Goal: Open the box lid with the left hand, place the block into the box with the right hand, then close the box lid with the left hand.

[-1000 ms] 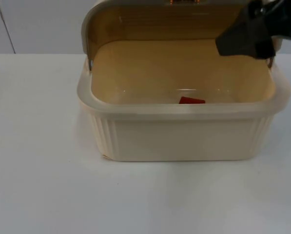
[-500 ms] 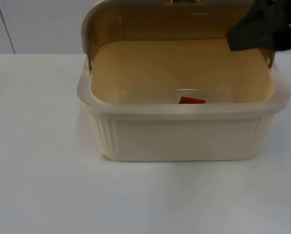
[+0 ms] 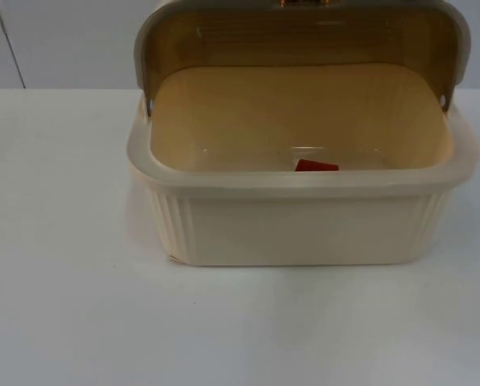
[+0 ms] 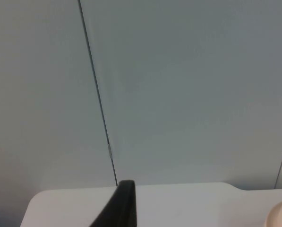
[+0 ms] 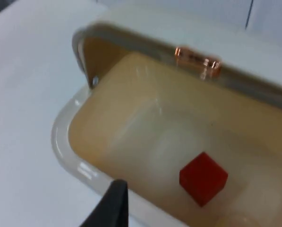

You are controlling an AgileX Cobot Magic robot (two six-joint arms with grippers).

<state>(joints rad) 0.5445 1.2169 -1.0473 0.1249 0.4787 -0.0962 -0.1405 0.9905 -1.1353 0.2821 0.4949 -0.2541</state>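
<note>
The red block [image 3: 315, 166] lies inside the box [image 3: 304, 217], lid [image 3: 304, 24] raised, on the white surface [image 3: 63, 305]; either gripper's jaw state can't be told.

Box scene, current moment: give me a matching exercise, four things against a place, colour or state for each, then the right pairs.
Things:
1. block
2. lid
3. latch
4. table top

Descriptions:
A. white, carries the box
B. raised open behind the box
C. red, lying on the box floor
D. clear orange, on the lid's edge

Pairs: 1-C, 2-B, 3-D, 4-A
</note>
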